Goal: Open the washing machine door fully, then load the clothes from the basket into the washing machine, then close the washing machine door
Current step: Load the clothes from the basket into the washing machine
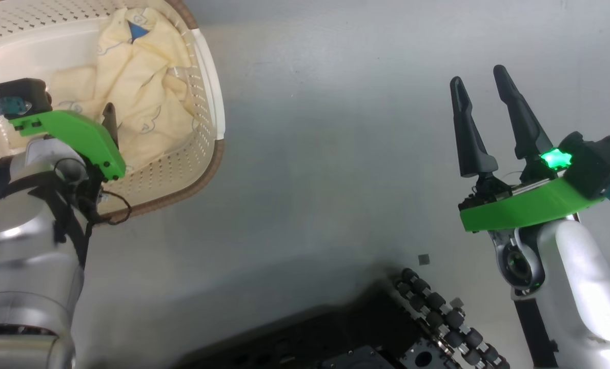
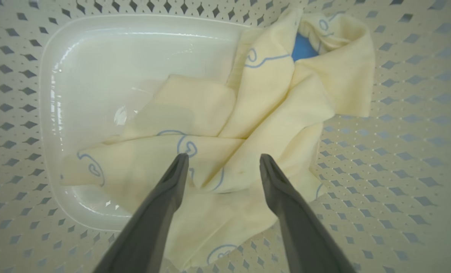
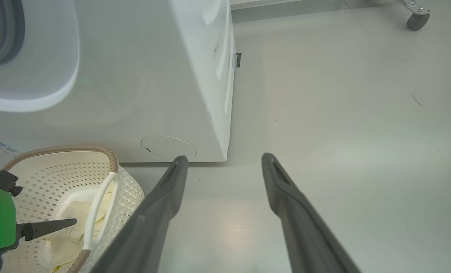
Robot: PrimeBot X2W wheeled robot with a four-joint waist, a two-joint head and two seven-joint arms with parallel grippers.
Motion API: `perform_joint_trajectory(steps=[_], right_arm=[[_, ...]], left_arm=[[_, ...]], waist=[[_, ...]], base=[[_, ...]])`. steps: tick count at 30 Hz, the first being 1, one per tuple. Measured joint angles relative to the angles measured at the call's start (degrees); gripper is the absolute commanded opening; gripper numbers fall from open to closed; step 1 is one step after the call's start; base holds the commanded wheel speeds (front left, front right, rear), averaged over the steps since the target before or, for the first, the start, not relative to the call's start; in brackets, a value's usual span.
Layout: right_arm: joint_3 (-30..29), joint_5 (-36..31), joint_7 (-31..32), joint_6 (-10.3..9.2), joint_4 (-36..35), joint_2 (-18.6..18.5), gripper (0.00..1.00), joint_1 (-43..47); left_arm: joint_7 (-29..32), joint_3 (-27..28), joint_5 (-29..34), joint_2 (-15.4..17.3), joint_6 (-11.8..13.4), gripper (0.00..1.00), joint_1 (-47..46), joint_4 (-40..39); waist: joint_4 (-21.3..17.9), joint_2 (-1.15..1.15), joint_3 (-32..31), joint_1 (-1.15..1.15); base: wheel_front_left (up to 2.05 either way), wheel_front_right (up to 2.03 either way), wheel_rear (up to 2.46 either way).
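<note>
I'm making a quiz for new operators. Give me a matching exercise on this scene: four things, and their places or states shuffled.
1. right hand
2. pale cream-yellow fabric clothes with blue line prints
3. big white washing machine
4. left hand

A. lying in the cream-white perforated plastic basket
B. open, over bare grey floor
C. standing just beyond that basket
D. open, reaching into that basket

Pairs: 1-B, 2-A, 3-C, 4-D

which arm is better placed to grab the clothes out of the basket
Left. Its open left gripper hangs inside the basket, fingers pointing at the clothes just beyond them. The right gripper, also open, is over the floor, well apart from the basket.
</note>
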Motion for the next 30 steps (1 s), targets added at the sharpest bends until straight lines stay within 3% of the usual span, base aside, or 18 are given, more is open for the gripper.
perform_joint_trajectory(steps=[30], right_arm=[[-0.8, 0.5, 0.0, 0.00, -1.5, 0.0, 1.00, 0.0]], left_arm=[[0.4, -4.8, 2.1, 1.2, 1.4, 1.00, -4.1, 0.5]], waist=[[-2.1, 0.00, 5.8, 0.00]], base=[[0.00, 0.00, 0.00]])
